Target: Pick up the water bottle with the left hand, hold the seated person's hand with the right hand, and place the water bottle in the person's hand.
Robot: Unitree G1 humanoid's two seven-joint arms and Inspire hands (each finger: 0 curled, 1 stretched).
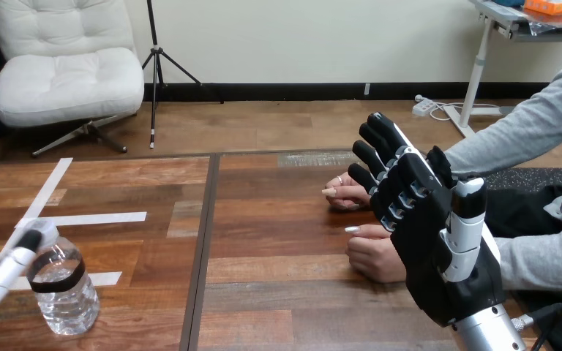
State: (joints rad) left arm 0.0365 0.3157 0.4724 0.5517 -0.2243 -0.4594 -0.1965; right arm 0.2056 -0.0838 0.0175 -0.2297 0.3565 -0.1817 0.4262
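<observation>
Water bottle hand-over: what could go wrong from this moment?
1. The left hand is at the side of the upright water bottle; a push might tip it.
2. The open right hand is close to the person's hands, which rest curled on the table; no palm is ready for the bottle.

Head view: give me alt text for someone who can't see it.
The robot's right hand, fingers straight, hovers by the person's two hands, which rest on the wooden table at right. At lower left, its left hand is at an upright water bottle.
</observation>
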